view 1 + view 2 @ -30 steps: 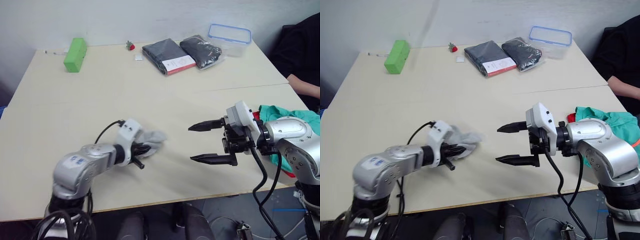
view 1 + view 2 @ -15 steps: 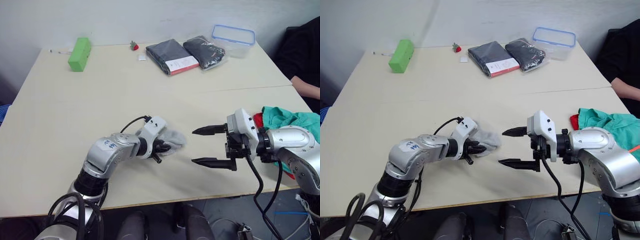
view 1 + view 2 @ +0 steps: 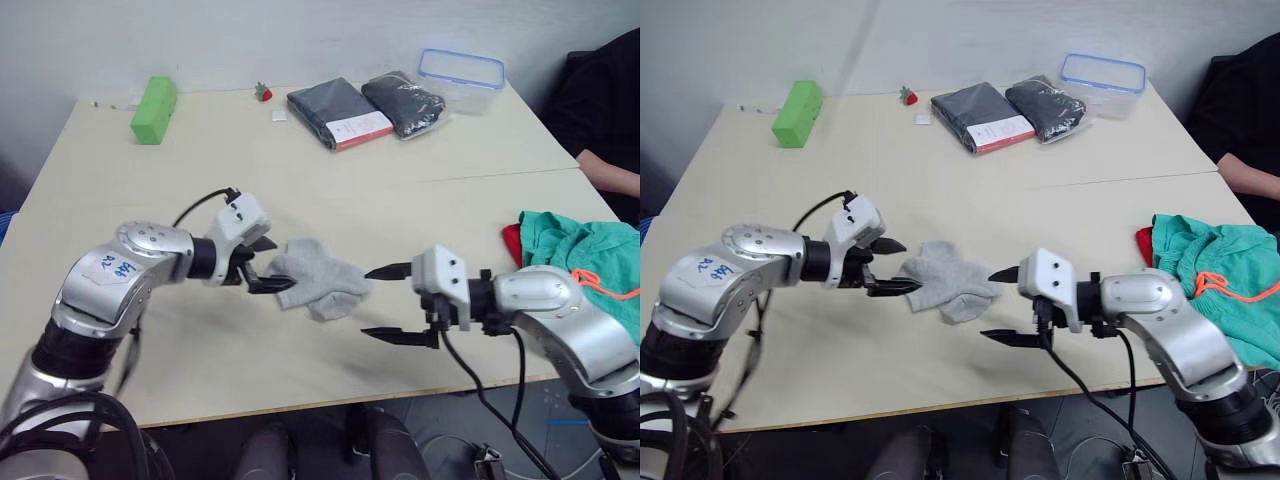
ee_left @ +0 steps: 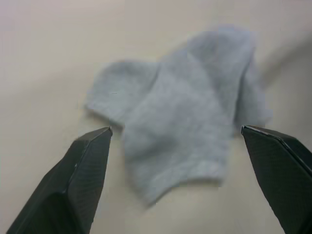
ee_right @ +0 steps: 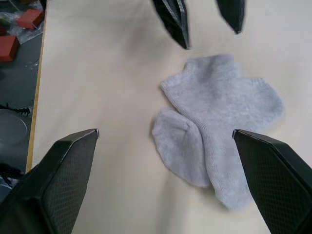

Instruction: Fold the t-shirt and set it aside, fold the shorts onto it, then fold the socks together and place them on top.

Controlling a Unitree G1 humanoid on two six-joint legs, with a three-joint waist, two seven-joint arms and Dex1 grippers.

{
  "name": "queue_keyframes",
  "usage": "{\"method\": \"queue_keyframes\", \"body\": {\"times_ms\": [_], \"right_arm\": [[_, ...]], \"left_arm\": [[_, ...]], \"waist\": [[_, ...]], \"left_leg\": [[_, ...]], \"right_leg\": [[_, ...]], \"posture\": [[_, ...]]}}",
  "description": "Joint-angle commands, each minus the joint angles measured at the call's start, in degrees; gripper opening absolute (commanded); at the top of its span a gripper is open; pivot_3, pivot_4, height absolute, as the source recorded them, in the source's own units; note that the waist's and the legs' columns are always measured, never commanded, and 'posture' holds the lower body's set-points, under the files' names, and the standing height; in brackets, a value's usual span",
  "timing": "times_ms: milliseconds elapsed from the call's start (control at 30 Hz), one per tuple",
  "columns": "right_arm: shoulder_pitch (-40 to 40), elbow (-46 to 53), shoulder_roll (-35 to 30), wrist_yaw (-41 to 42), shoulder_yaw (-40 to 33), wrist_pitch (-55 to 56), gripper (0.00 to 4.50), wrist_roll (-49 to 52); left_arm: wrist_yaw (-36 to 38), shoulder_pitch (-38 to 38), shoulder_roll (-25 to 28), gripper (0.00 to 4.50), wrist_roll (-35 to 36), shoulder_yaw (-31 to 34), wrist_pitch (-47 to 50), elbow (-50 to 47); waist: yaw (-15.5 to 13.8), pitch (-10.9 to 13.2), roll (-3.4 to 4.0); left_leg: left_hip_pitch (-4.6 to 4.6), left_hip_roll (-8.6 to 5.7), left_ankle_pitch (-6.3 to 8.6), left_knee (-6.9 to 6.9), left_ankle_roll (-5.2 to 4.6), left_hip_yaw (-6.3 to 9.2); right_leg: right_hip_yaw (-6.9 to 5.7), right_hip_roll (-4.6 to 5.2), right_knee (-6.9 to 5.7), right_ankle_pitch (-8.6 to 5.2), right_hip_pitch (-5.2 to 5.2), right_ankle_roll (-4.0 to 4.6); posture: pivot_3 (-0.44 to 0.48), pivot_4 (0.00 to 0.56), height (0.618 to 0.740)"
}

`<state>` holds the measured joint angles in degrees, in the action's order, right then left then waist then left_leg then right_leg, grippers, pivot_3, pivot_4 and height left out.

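Note:
The grey socks (image 3: 320, 283) lie one over the other, flat on the table's near middle. My left gripper (image 3: 275, 265) is open just left of them, its fingertips at their edge and nothing held. My right gripper (image 3: 370, 302) is open just right of the socks, pointing at them. The left wrist view has the socks (image 4: 185, 122) between and beyond the spread fingers. In the right wrist view, the socks (image 5: 219, 117) lie ahead with the left gripper (image 5: 204, 24) past them. At the right edge, the teal shorts (image 3: 585, 255) lie bunched over the red t-shirt (image 3: 513, 242), of which a corner peeks out.
At the back of the table stand a green block (image 3: 152, 96), a small red strawberry (image 3: 261, 92), two dark packaged garments (image 3: 338, 112) and a clear container (image 3: 460, 72) with a blue rim. A person's arm (image 3: 610, 172) rests at the far right.
My left gripper has opened and let go of the socks, which now lie spread on the table. It has risen a little. My right gripper has come closer to the socks.

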<state>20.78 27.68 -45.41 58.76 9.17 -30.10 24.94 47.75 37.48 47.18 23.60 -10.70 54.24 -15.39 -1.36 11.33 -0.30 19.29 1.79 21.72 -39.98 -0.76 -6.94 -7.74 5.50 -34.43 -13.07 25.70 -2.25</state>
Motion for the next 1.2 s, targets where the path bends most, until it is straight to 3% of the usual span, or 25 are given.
{"method": "queue_keyframes", "body": {"times_ms": [33,267,433,533,633,767,900,1033,1200], "right_arm": [[3.9,-2.8,3.9,-3.4,6.8,5.1,4.50,-8.9],[3.8,-5.5,5.8,-3.0,11.0,12.3,4.50,-16.2],[3.8,-7.7,7.0,-3.4,12.2,14.4,4.50,-18.9],[4.0,-8.6,8.3,-3.9,12.7,14.3,3.89,-20.0],[4.2,-10.5,9.7,-4.7,13.8,15.0,2.84,-22.4],[5.2,-14.5,11.4,-6.5,14.8,15.6,1.45,-26.5],[5.0,-15.8,11.2,-5.5,15.0,16.8,0.01,-27.6],[4.7,-15.0,10.3,-3.4,14.0,17.8,0.01,-26.3],[5.0,-14.6,8.5,0.9,12.8,21.5,0.00,-23.9]], "left_arm": [[12.8,8.9,-1.6,4.45,-13.2,-10.4,-29.7,20.5],[21.4,18.7,-9.2,4.45,-21.8,-13.5,-55.1,46.2],[23.2,24.3,-13.1,4.45,-24.9,-12.5,-64.7,60.1],[23.9,26.4,-14.8,4.50,-26.6,-12.4,-68.1,65.9],[24.7,27.7,-16.7,3.93,-28.4,-12.6,-70.2,70.1],[25.8,28.1,-18.4,2.71,-31.0,-13.0,-70.8,73.3],[26.9,28.0,-19.1,2.68,-32.1,-12.7,-70.2,74.1],[27.9,27.4,-19.3,2.68,-32.8,-12.3,-69.2,73.6],[31.7,24.3,-18.1,1.50,-31.9,-11.5,-65.9,68.2]], "waist": [[-0.3,0.0,-0.16],[0.1,0.0,-0.22],[0.2,0.0,-0.25],[0.2,0.0,-0.25],[0.2,0.0,-0.25],[0.2,0.0,-0.28],[0.2,-0.1,-0.30],[0.2,-0.1,-0.30],[0.2,-0.1,-0.30]], "left_leg": [[0.16,-0.02,-0.01,-0.02,-0.08,0.11],[0.80,-0.13,-0.06,-0.12,-0.33,-0.07],[1.10,-0.20,-0.10,-0.29,-0.36,-0.51],[1.06,-0.16,-0.14,-0.33,-0.42,-0.52],[1.05,-0.18,-0.16,-0.33,-0.46,-0.52],[1.05,-0.19,-0.17,-0.34,-0.47,-0.51],[0.98,-0.21,-0.18,-0.36,-0.50,-0.46],[0.97,-0.21,-0.18,-0.36,-0.50,-0.09],[0.95,-0.22,-0.18,-0.37,-0.50,-0.07]], "right_leg": [[-0.04,0.03,-0.01,0.04,0.01,-0.07],[-0.20,-0.20,-0.08,0.14,0.55,-0.22],[-0.71,-0.29,-0.23,0.17,0.89,-0.25],[-0.69,-0.18,-0.33,0.17,0.87,-0.25],[-0.69,-0.13,-0.36,0.17,0.86,-0.25],[-0.69,-0.12,-0.38,0.18,0.86,-0.26],[-0.70,-0.07,-0.44,0.18,0.78,-0.26],[-0.69,-0.07,-0.44,0.18,0.76,-0.26],[-0.69,-0.07,-0.45,0.18,0.76,-0.27]], "posture": [[0.000,0.150,0.740],[0.000,0.150,0.740],[0.000,0.150,0.740],[0.000,0.150,0.740],[0.000,0.150,0.740],[0.000,0.150,0.740],[0.000,0.150,0.740],[0.000,0.150,0.740],[0.000,0.150,0.740]]}}
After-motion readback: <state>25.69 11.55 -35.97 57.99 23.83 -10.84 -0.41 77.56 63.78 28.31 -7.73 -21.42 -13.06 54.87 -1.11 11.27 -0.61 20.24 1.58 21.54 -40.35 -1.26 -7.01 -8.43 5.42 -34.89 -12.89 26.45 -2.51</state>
